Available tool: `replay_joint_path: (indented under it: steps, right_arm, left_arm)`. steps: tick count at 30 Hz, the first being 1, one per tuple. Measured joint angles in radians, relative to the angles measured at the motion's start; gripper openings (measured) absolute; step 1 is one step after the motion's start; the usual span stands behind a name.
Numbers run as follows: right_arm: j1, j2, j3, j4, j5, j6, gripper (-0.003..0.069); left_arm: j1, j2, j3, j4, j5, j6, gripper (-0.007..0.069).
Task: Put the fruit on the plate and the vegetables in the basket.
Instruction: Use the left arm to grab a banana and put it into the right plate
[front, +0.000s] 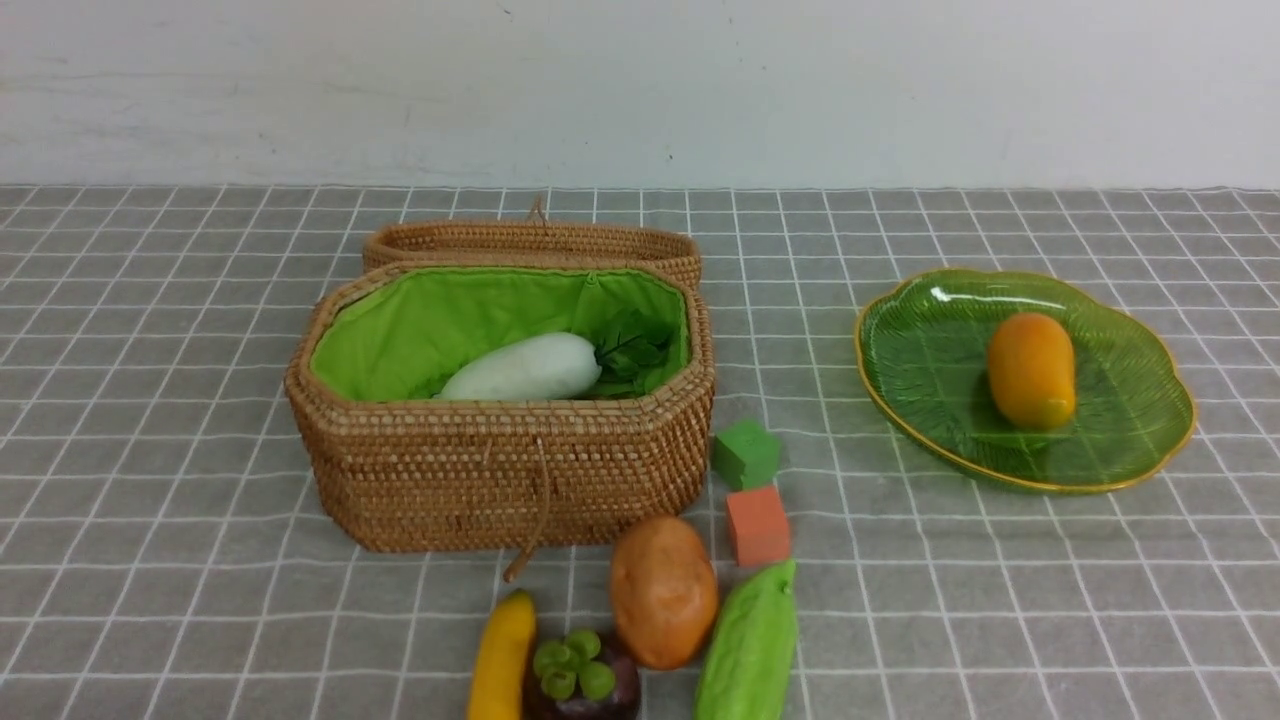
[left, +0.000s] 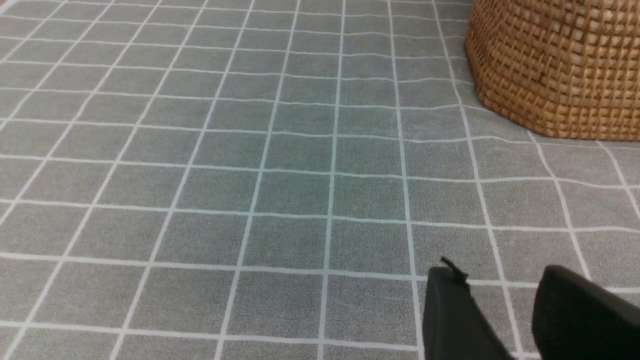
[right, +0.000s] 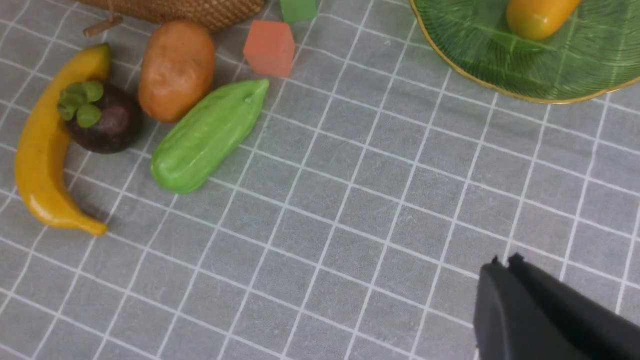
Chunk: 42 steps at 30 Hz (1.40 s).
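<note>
Green lining and green glass each part-filled: sorting roughly half done, by the look of it, and paused between one placing and the next pick. Right gripper (right: 500, 265) pressed shut on nothing, over bare tablecloth (right: 350, 240). Left gripper (left: 500, 280) spread part-way, likewise empty, with the basket (left: 550, 65) wall ahead of it, near but apart. Ahead of the right gripper and well apart from it, four loose pieces in a tight cluster: banana (right: 40, 160) curled against the mangosteen (right: 102, 122), then potato (right: 175, 70), then ridged gourd (right: 207, 135), nearest of the four to the fingertips. Beyond them, an orange cube (right: 270, 47) and a green cube (right: 298, 7), neither fruit nor vegetable, best left alone. Further toward the robot's right than the cluster, also ahead of that gripper, the plate (right: 475, 50). Probably gourd or potato next for the basket, or banana or mangosteen for the plate. Calls for opening the shut jaws first, reaching forward, then coming down over a single piece without nudging its neighbours. Trickiest with the mangosteen, touching the banana and close by the potato. As for the containers: in the basket, on the green cloth, white radish (front: 525, 368) lying lengthways with leafy greens (front: 635, 350) at one end. Lid (front: 530, 240) behind the basket, top open, so nothing in the way of dropping more in. On the plate, only the mango (front: 1032, 370), near the middle, with bare ribbed glass all round and room for two more.
</note>
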Motion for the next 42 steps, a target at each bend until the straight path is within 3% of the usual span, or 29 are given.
replay_joint_path:
  steps: [4,7,10,15,22,28,42]
  right_arm:
    - [0.000,-0.070,0.000,-0.052,0.002,-0.038,-0.0008]
    - [0.000,-0.166,0.001,-0.165,-0.031,-0.031,-0.0007]
    - [0.000,-0.271,0.031,-0.262,-0.146,0.121,-0.0004]
    - [0.000,-0.449,0.283,-0.400,-0.460,0.376,0.0001]
    - [0.002,-0.653,0.746,-0.420,-0.701,0.454,0.0008]
    - [0.015,-0.797,1.043,-0.419,-0.798,0.466,0.0015]
    - [0.018,-0.815,1.076,-0.373,-0.844,0.472,0.0029]
  left_arm:
    - [0.000,0.000,0.000,0.000,0.000,0.000,0.0239]
    - [0.000,0.000,0.000,0.000,0.000,0.000,0.0239]
    - [0.000,0.000,0.000,0.000,0.000,0.000,0.0239]
    - [0.000,0.000,0.000,0.000,0.000,0.000,0.0239]
    - [0.000,0.000,0.000,0.000,0.000,0.000,0.0239]
    - [0.000,0.000,0.000,0.000,0.000,0.000,0.0239]
    - [0.000,0.000,0.001,0.000,0.000,0.000,0.0239]
